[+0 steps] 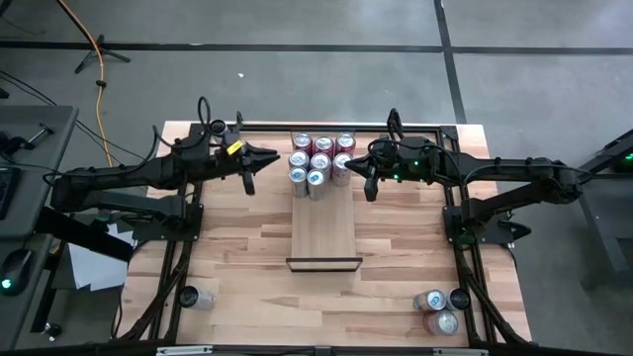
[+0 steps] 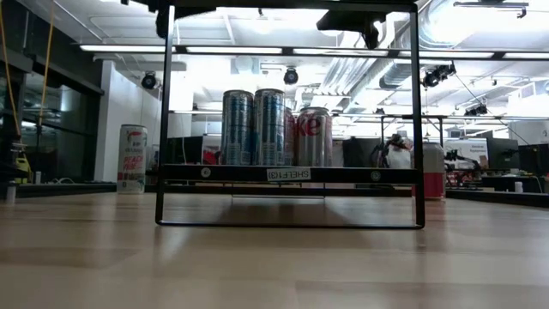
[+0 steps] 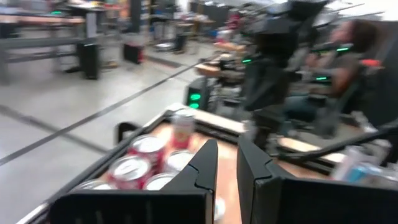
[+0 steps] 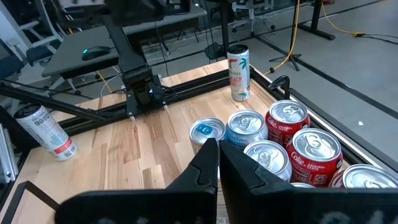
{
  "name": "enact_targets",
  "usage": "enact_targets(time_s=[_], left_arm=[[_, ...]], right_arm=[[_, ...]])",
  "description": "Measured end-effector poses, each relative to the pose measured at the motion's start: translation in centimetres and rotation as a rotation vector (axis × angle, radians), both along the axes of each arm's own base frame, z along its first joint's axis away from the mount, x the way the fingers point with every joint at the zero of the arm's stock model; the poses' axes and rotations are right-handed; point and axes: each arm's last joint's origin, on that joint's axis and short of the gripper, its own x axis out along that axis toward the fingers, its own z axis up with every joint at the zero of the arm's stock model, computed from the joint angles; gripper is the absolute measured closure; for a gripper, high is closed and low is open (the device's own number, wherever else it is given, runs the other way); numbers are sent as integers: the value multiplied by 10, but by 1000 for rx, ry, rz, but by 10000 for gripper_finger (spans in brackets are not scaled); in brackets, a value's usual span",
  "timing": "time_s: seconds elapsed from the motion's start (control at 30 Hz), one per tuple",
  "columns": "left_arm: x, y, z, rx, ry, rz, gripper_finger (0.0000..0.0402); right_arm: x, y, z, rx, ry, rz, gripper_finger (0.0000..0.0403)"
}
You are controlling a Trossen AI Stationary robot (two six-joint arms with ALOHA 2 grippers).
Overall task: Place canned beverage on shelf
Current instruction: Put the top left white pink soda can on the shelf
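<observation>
The shelf [image 1: 326,232] is a long light wood panel in the middle of the table, with a dark strip at its near end. In the low view the shelf [image 2: 287,174] rests on a black frame above the tabletop. Several cans [image 1: 320,160] stand upright on its far end, red and silver-blue, also seen as cans [image 4: 280,140] and cans [image 3: 140,162]. My left gripper [image 1: 273,156] hovers left of the cans, pointing at them, shut and empty; its fingers [image 3: 205,162] show above the cans. My right gripper [image 1: 352,164] hovers right of them, shut and empty, as my right gripper [image 4: 219,146] shows.
One can [image 1: 188,297] stands on the tabletop near the left front corner. Three cans [image 1: 443,309] stand near the right front corner. A white and red can [image 4: 238,73] stands by the far edge, left of the shelf. Bare tabletop [image 1: 247,247] lies on both sides of the shelf.
</observation>
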Motion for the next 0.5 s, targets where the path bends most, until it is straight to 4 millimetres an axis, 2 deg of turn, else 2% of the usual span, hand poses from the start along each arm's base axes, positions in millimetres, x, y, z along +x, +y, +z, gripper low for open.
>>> enact_targets(time_s=[0.2, 0.5], left_arm=[[-5, 10, -10, -51, 87, 230, 350], [-33, 50, -32, -245, 264, 515, 213]], right_arm=[[0, 0, 0, 0, 0, 0, 402], [0, 0, 0, 0, 0, -2, 402]])
